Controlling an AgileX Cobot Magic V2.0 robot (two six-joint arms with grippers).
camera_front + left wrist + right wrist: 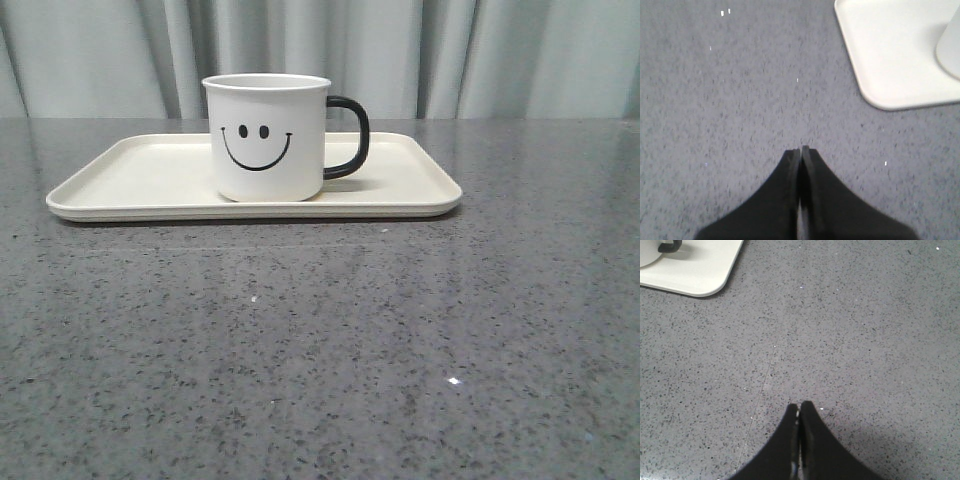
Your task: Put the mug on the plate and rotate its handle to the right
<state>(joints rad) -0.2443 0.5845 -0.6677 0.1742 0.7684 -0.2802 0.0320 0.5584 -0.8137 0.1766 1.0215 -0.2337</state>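
The white mug [267, 137] with a black smiley face stands upright on the cream plate [130, 180], near its middle. Its black handle [350, 137] points to the right. The plate's corner [890, 65] and the mug's edge [950, 47] show in the left wrist view. The plate's corner [695, 270] and part of the handle [669, 246] show in the right wrist view. My left gripper [800, 149] is shut and empty over bare table, apart from the plate. My right gripper [799, 405] is shut and empty over bare table. Neither gripper shows in the front view.
The grey speckled table [320, 350] stretches in front of the plate. A pale curtain [450, 55] hangs behind the table's far edge.
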